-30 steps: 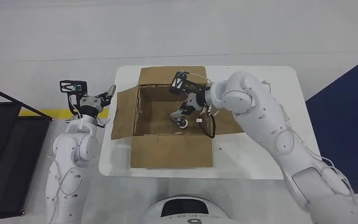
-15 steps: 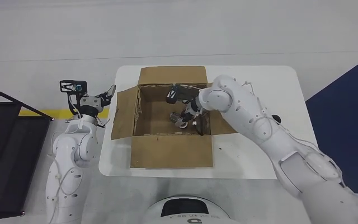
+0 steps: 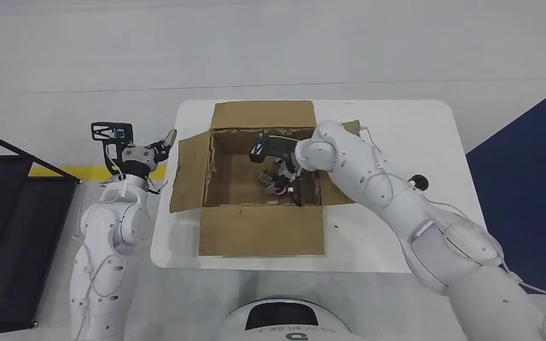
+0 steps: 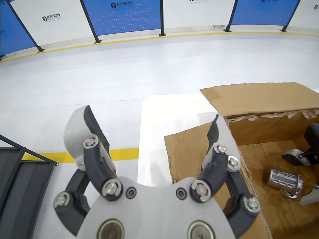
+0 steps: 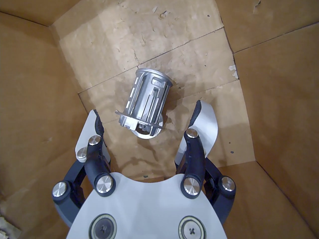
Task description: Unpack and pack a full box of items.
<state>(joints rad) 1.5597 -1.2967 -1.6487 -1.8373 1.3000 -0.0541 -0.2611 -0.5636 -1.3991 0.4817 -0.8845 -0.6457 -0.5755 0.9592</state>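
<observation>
The cardboard box (image 3: 260, 230) sat open on the white table (image 3: 384, 128) w/ all four flaps folded outward. The R arm reached down into it from the right side. The right gripper (image 5: 147, 110) was low inside the box, near the floor, fingers spread wide and gripping nothing. The two items seen in the box were a metal ring and a silvery slotted metal cylinder (image 5: 147, 101) w/ a flange at one end. It lay on its side on the box floor, toward the right half as the top view had it, flange end nearest the gripper. The R fingers (image 5: 204, 120) stood either side of that flange end w/ a gap on each side, so no contact that I could make out. From the left wrist cam the same cylinder (image 4: 284, 184) lay between the two R fingertips on the bare cardboard bottom. The box floor looked scuffed and creased along its seams. The left gripper (image 4: 150, 116) was wide open too, empty, held off the table's left edge just beside the box's left flap, above the grey floor. In the top view the left gripper (image 3: 166, 141) was well apart from the R one (image 3: 277, 181). A yellow floor line (image 4: 124, 153) ran under it, and a black rack (image 3: 26, 230) stood further left. A small dark item (image 3: 415, 181) sat on the table right of the box, too small to ID.
</observation>
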